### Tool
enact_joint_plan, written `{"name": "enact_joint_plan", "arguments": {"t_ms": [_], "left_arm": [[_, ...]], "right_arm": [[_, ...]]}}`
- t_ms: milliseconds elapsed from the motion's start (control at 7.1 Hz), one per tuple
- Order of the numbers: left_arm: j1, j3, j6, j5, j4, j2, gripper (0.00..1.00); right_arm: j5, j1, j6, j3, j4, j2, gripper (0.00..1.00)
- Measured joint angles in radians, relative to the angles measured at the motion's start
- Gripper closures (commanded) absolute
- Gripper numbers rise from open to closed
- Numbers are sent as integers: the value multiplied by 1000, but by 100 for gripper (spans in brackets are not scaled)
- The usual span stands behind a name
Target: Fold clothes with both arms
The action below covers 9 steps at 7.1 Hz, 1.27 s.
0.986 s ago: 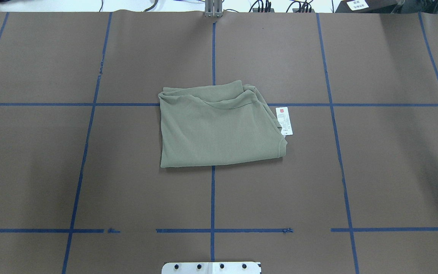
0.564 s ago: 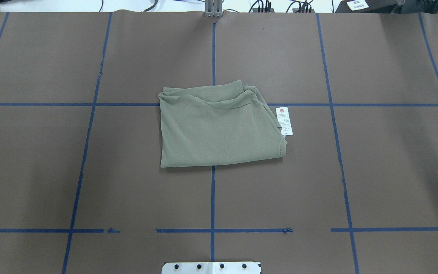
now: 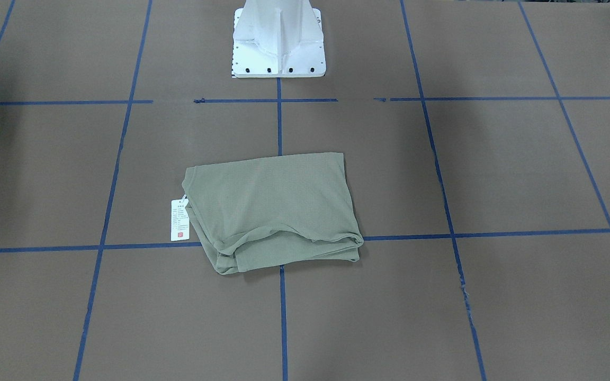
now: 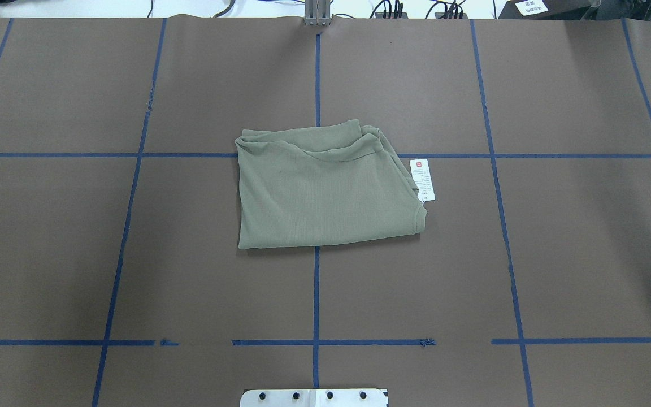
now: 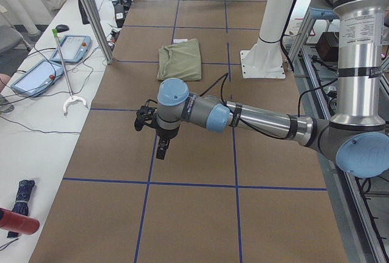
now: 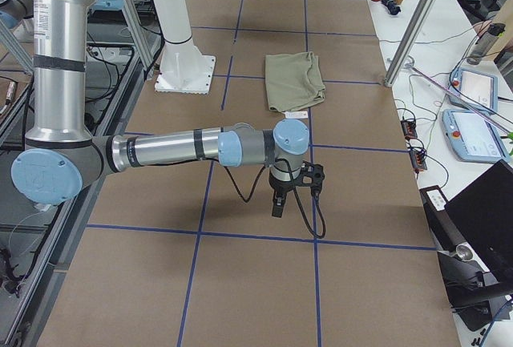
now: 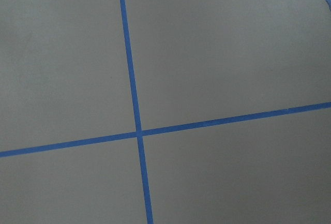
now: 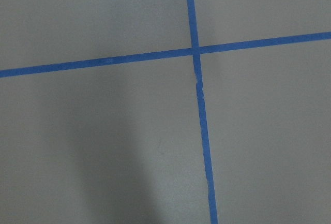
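I am holding my left fingers (image 5: 161, 150) high over the desk (image 4: 557, 254), pointing them down from my left arm (image 5: 267, 120), a smooth silver tube with rounded light blue caps. From this side camera I cannot tell whether they are released or clenched. My right fingers (image 6: 276, 205) are hanging the same way over the desk's opposite end, and again I cannot tell their state. Beneath both wrists I am seeing only matte brown paper crossed by thin blue tape lines (image 7: 135, 110). Farther out, well apart from both arms, the sage-green shirt (image 4: 325, 192) is lying folded into a rough rectangle at the desk's middle. Its fine ribbed knit is lying flat on top, with soft layered rolls bunching along the far edge. Its white paper hang tag (image 4: 422, 179) is resting flat on the desk, just beside the shirt's right edge.
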Motion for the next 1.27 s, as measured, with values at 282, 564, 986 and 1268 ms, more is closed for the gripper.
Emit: {"name": "enact_joint_plan", "arguments": {"t_ms": [282,564,986,1268], "left_arm": [[-3,19,102,4,17,4,0],[-7,18,144,-2,37,6,0],[-5,9,150,2,38,45,0],[-2,15,117,-3,44,53,0]], "right_arm": [[3,1,-6,1,1,-9,0],[10,1,-7,-4,2,-8,0],[5,-2,-5,-2,-7,20,0],[-3,-22,-6,0,-9,34,0]]}}
